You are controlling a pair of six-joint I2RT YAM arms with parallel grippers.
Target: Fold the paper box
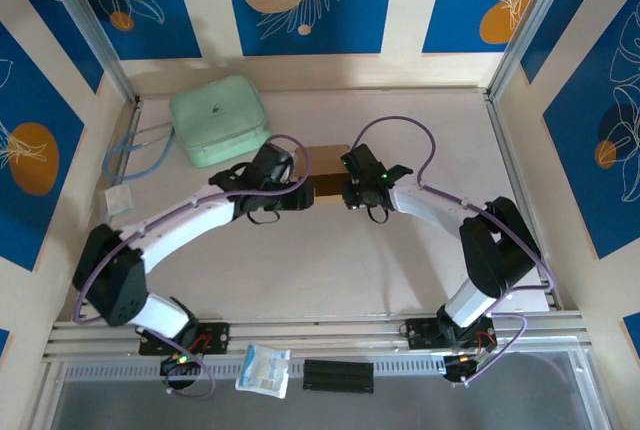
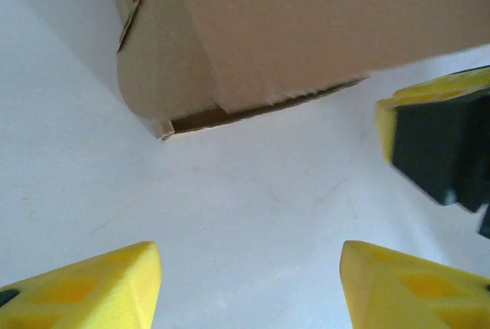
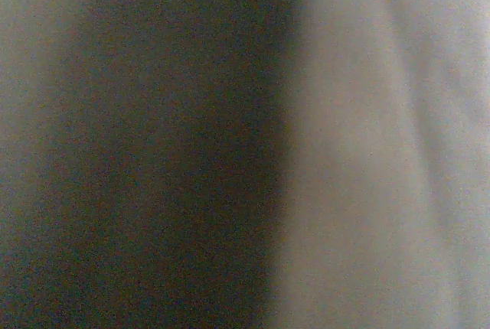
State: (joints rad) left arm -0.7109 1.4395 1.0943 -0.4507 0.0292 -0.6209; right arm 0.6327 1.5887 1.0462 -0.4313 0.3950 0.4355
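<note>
Roughly in the middle of the table (image 1: pixel 330 280), toward the far side: the paper box (image 1: pixel 328 165), brown, already raised off flat into a block. Flanked by both tools, with the left gripper (image 1: pixel 300 193) just beside its left edge and the right gripper (image 1: pixel 349 188) just beside its right edge.

From the left wrist, the paper box (image 2: pixel 321 23) spans the top of the view: one broad plain face, a rounded flap at the left, a dark gap along the lower edge. Yellow fingertips (image 2: pixel 92 287) of the left tool spread wide at the bottom corners, gripping nothing, bare white surface between them, apart from the cardboard. Farther ahead on the right, just below the box's lower edge, one yellow-and-black finger (image 2: pixel 429 134) of the other tool; touching the cardboard or not, cannot tell.

Right tool's jaws spread or pressed together: cannot tell, the right wrist view being a blur of dark and pale.

Behind and left of the box, a mint-green pouch (image 1: pixel 218 120).
</note>
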